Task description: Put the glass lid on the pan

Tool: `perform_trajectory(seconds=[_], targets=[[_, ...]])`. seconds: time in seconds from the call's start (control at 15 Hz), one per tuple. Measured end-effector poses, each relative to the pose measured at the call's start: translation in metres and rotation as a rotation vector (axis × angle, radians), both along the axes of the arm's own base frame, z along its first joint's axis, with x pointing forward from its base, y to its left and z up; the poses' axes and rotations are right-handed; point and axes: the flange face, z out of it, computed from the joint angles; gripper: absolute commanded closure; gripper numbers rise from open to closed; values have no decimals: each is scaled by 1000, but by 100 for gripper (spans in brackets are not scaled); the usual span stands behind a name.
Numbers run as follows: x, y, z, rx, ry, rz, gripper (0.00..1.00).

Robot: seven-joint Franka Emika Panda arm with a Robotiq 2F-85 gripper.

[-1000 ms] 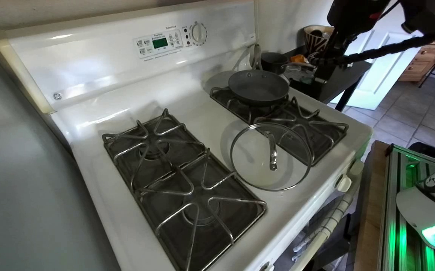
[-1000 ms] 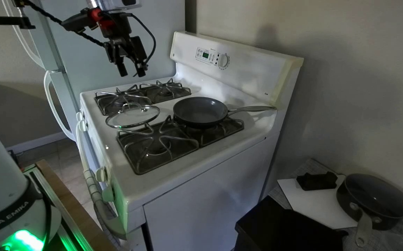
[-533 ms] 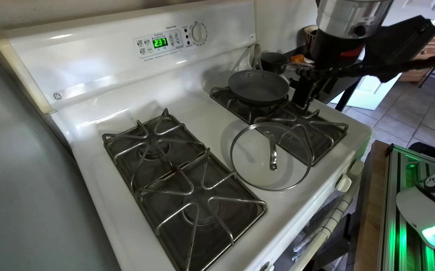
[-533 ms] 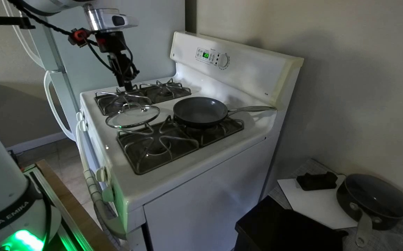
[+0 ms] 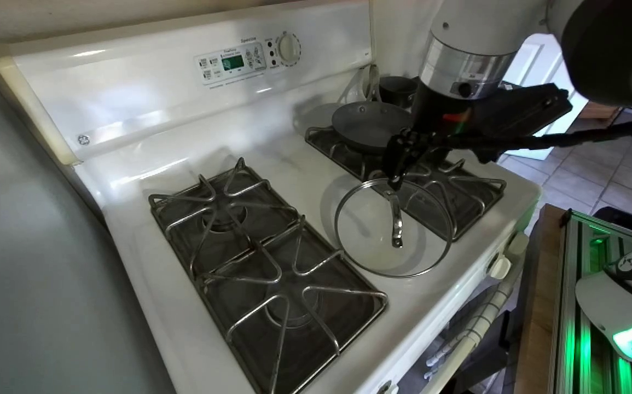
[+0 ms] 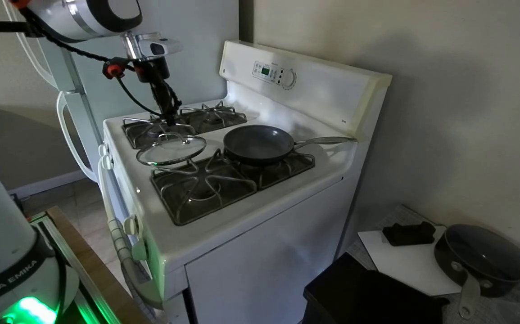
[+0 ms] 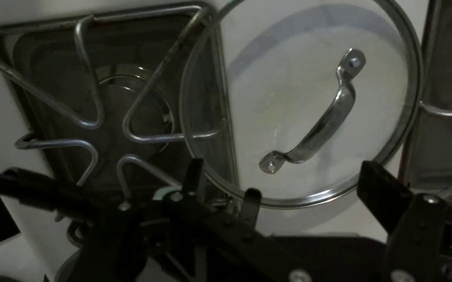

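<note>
Gripper (image 7: 283, 168) spread wide, wrist view; I see glass lid (image 7: 288, 102) ahead. In an exterior view: lid between burner grates (image 5: 255, 249), pan (image 5: 365, 123) on a rear one, partly behind arm (image 5: 461, 60). In an exterior view: pan handle (image 6: 325, 140) toward back panel (image 6: 318, 90), gripper near lid.
</note>
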Motion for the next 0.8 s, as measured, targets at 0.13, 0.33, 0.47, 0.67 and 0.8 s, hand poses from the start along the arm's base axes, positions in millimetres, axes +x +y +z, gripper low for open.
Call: perform_trajectory(seconds=[0.13, 0.33, 0.47, 0.67, 0.8], targets=[[3, 2, -11, 11, 6, -5, 0], [7, 6, -26, 23, 25, -13, 0], [10, 9, -35, 31, 33, -11, 0], [17, 15, -42, 39, 49, -9, 29], [21, 20, -45, 44, 55, -10, 40]])
